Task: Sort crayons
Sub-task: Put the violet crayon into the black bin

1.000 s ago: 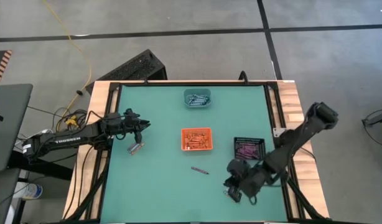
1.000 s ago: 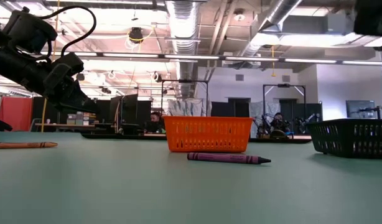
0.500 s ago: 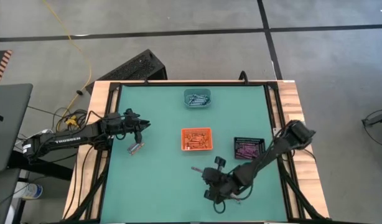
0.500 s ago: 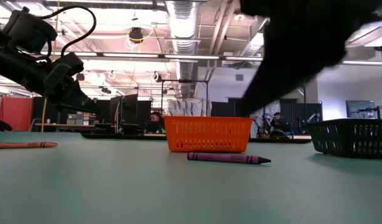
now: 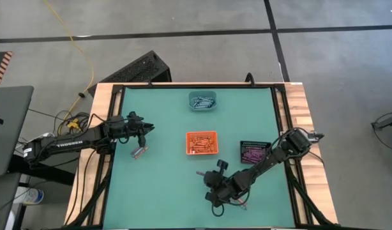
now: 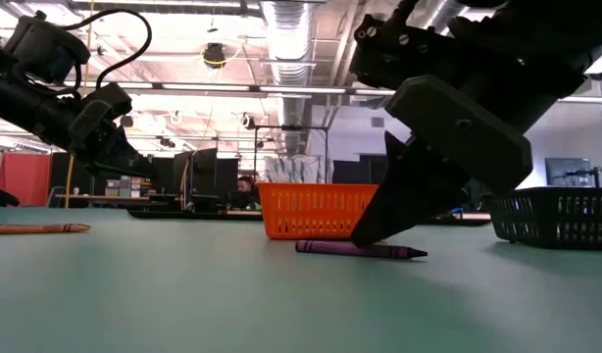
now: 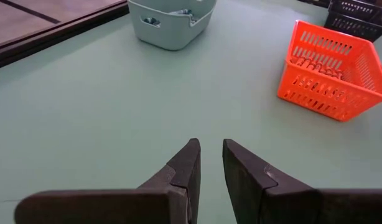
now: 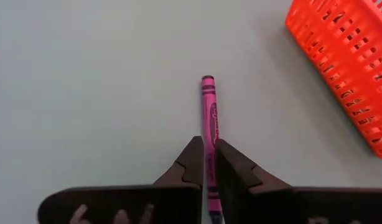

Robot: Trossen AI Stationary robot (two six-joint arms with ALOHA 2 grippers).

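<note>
A purple crayon [image 8: 208, 112] lies on the green table [image 5: 164, 185], near the orange tray [image 5: 201, 142]; it also shows in the low view [image 6: 326, 248]. My right gripper [image 8: 209, 152] has come down on the crayon with its fingers open to about the crayon's width. It also shows in the low view [image 6: 375, 235]. My left gripper [image 7: 211, 155] hangs narrowly open and empty above the table's left side [image 5: 143, 133]. A loose orange crayon [image 6: 36, 228] lies on the table below it. My right gripper has its two fingers at the purple crayon's shaft [image 8: 209, 138], not yet closed on it, toward its pointed end. The fingers slant down from the table's near right side, and the crayon runs lengthwise between them. The crayon lies flat on the table.
The orange tray holds orange crayons. A teal tray [image 5: 202, 101] with grey-blue crayons stands at the far middle. A black tray [image 5: 255, 152] with purple crayons stands right of the orange one. The table has a raised dark rim [image 5: 116, 128].
My right gripper has swung from the table's near right corner toward the left and come down onto the purple crayon. The crayon has stayed where it lay. The left arm has kept still.
</note>
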